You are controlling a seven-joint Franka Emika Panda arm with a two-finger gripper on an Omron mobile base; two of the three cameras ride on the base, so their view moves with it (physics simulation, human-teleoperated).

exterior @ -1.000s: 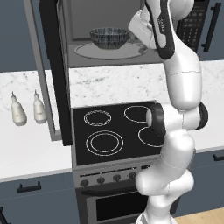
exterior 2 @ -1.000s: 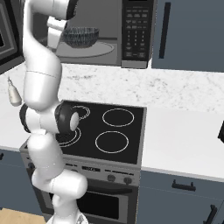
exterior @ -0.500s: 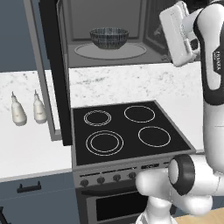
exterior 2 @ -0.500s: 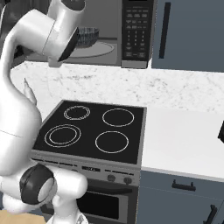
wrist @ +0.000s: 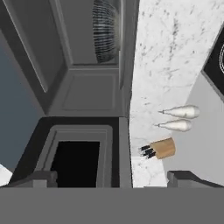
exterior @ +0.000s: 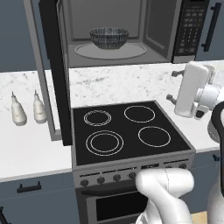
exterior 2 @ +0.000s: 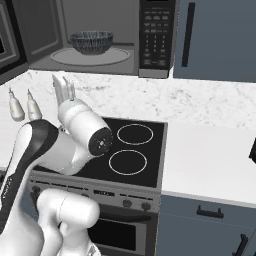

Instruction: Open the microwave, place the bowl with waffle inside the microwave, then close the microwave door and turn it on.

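Bowl (exterior: 109, 38) inside open microwave (exterior: 131, 26), tool (exterior: 173, 86) sideways

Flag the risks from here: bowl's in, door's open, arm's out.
1. The microwave door stands fully swung out, edge-on to the left; the claw is off to the other side, so a sweep could catch the shakers.
2. A hard slam might slide the bowl on the turntable.
3. The keypad buttons are small; a mis-press is likely.

A home kitchen, rendered. Black four-ring stove (exterior: 127, 131) set into a marble-white counter (exterior 2: 220, 155), with microwave (exterior: 122, 30) mounted above the stove and dark blue cabinets (exterior 2: 215, 40) beside it.
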